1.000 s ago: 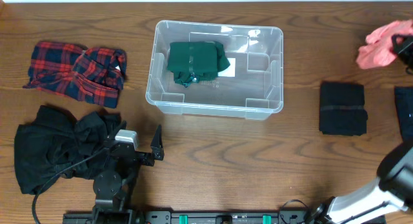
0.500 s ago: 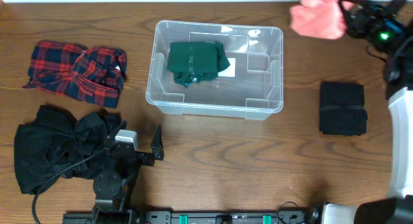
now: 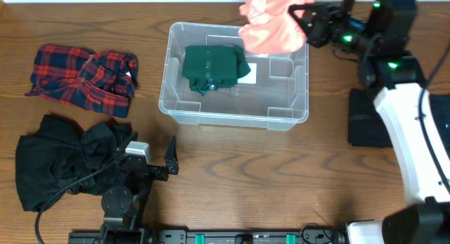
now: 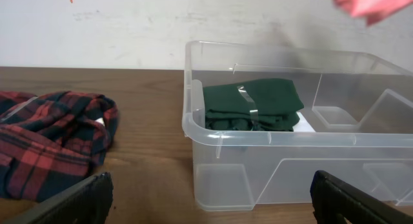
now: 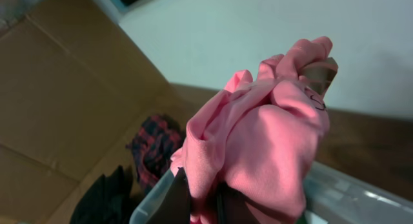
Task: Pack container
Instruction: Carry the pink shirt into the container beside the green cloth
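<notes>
**Right fingers (image 3: 299,20) hold a pink cloth (image 3: 271,24) over the container (image 3: 235,119).**
The fingers clamp the bunched cloth above the far right corner of the container, which stands mid-desk (image 3: 281,174). Best lowered inside the rim before release, onto the bare right half beside the folded green cloth (image 3: 211,67). The left fingers (image 3: 153,151) rest spread apart.

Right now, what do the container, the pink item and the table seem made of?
The container: clear glossy plastic; the green cloth shows through its open top. The pink item: soft matte fabric, bunched in folds, perhaps knit. The table: wood or wood-look laminate, going by the grain.
</notes>
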You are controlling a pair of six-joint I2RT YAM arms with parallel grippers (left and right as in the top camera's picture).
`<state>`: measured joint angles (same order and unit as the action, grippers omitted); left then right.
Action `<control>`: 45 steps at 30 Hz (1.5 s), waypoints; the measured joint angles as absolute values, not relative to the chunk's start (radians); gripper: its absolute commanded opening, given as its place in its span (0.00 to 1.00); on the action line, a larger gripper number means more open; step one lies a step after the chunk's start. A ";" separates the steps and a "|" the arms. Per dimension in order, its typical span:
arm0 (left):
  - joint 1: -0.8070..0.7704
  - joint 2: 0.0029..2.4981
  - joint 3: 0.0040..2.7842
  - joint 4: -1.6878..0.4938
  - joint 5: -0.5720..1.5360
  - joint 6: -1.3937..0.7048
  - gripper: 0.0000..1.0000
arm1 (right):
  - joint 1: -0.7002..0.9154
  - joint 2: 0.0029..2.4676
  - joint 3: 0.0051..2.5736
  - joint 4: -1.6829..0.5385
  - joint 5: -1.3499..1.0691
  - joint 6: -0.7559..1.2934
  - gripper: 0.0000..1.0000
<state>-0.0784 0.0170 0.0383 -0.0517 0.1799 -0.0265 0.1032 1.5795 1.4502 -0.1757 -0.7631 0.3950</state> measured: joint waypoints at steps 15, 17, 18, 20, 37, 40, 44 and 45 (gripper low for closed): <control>-0.078 0.017 0.038 -0.052 0.180 -0.027 0.98 | 0.169 1.818 1.450 -0.231 -0.731 0.394 0.01; -0.078 0.017 0.038 -0.052 0.180 -0.027 0.98 | 0.169 1.823 1.450 -0.263 -0.716 0.390 0.01; -0.078 0.017 0.038 -0.052 0.180 -0.027 0.98 | 0.169 1.824 1.450 -0.277 -0.701 0.389 0.01; -0.078 0.017 0.038 -0.052 0.180 -0.027 0.98 | 0.169 1.826 1.450 -0.287 -0.680 0.385 0.01; -0.078 0.017 0.038 -0.052 0.180 -0.027 0.98 | 0.154 1.826 1.449 -0.405 -0.477 0.302 0.65; -0.078 0.017 0.038 -0.052 0.180 -0.027 0.98 | 0.154 1.820 1.449 -0.427 -0.429 0.262 0.65; -0.078 0.017 0.038 -0.052 0.180 -0.027 0.98 | 0.154 1.795 1.449 -0.434 -0.381 0.211 0.62; -0.078 0.017 0.038 -0.052 0.180 -0.027 0.98 | 0.154 1.784 1.449 -0.434 -0.373 0.197 0.57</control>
